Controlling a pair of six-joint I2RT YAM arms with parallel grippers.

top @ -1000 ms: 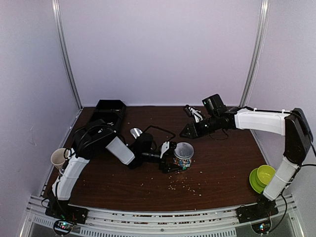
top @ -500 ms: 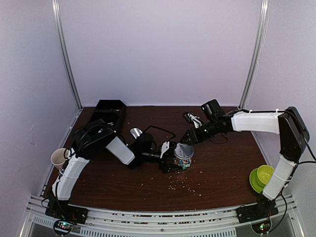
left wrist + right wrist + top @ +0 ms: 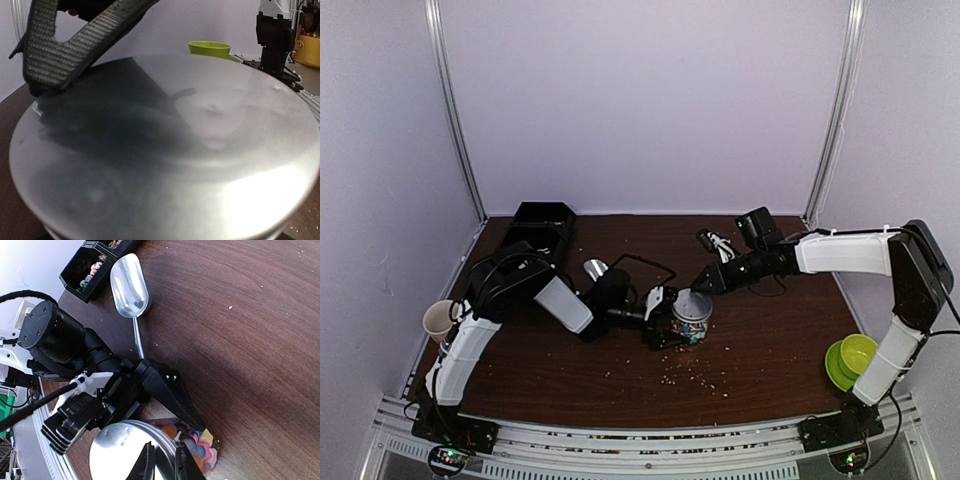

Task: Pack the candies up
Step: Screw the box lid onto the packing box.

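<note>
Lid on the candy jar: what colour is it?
The lid is plain shiny silver, clearest in the right wrist view.

Pale lilac walls (image 3: 640, 100) with two metal corner posts (image 3: 455, 110) behind a dark wooden table (image 3: 770, 350)

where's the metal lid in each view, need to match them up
top external: the metal lid sits centre, on the candy jar that the left gripper holds.
left wrist: metal lid fills almost the whole picture.
right wrist: metal lid at bottom edge, left of centre, rim between the right gripper fingers.
shared landmark: the green bowl, in top external and left wrist only.
</note>
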